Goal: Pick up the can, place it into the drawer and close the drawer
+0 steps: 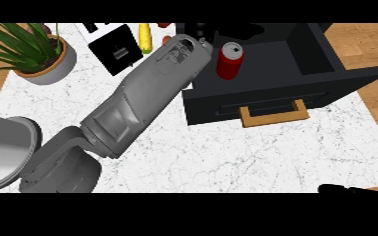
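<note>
The red can (230, 60) stands inside the open black drawer (310, 62), near the drawer's left wall, and I take the drawer as the landmark for everything else. The can is upright: its long axis runs top to bottom, with the silver lid facing up toward the camera and the red body below it, leaning slightly in the view because of the steep angle. The drawer is pulled out, with its wooden handle (275, 115) on the front panel toward the lower edge of the view. The left forearm crosses the white marble table (244, 155) on a slant from the lower left up to the drawer's upper left corner; the left hand (198, 30) shows only as dark shapes just beyond that corner, close beside the can's top, and I cannot tell whether its fingers are straight or curled, or whether they touch the can. The right hand (347, 189) shows only as a dark sliver well below the drawer's right end, and its fingers cannot be made out either. Left of the drawer lie a black board (114, 52) and a yellow item (145, 37), and farther left a potted plant (37, 52)
</note>
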### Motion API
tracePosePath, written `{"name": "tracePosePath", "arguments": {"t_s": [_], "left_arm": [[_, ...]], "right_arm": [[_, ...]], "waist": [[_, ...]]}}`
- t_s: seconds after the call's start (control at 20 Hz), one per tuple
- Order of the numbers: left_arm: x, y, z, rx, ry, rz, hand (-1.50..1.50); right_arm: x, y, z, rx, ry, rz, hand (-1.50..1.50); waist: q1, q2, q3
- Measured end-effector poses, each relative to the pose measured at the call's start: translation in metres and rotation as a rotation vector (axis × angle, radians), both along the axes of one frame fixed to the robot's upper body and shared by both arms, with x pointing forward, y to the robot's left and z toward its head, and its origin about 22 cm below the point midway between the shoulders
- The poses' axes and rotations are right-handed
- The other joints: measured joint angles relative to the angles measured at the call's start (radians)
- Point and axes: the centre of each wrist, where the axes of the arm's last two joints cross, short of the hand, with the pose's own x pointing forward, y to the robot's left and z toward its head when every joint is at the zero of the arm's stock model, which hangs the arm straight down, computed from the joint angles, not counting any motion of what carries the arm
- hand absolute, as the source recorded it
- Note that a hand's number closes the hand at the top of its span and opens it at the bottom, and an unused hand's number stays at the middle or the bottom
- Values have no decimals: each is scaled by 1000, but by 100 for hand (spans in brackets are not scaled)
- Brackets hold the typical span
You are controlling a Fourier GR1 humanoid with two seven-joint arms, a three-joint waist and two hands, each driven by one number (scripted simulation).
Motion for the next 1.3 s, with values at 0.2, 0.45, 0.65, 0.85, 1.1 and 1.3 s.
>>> {"name": "tracePosePath", "arguments": {"t_s": [0.2, 0.45, 0.65, 0.85, 1.1, 1.3], "left_arm": [[-1, -1, 0, -33, 2, 0, -150], [-4, -6, 9, -82, -13, -20, -150], [-5, -6, 8, -102, -31, -13, -150], [-6, -12, 18, -100, -46, -13, -150], [-7, -14, 27, -106, -33, -21, -150], [-7, -13, 29, -115, -31, -12, -150]], "right_arm": [[-1, 4, 9, -117, -40, 8, -150], [6, 11, 12, -252, -77, -2, -150], [13, 21, 13, -390, -90, -27, -150], [25, 30, 8, -550, -82, -60, -150], [46, 43, -16, -719, -51, -85, -150], [59, 53, -35, -830, -14, -110, -150]], "waist": [[5, -1, 0], [35, -7, -1], [55, -10, -1], [78, -16, -1], [110, -23, -1], [125, -28, -2]]}}
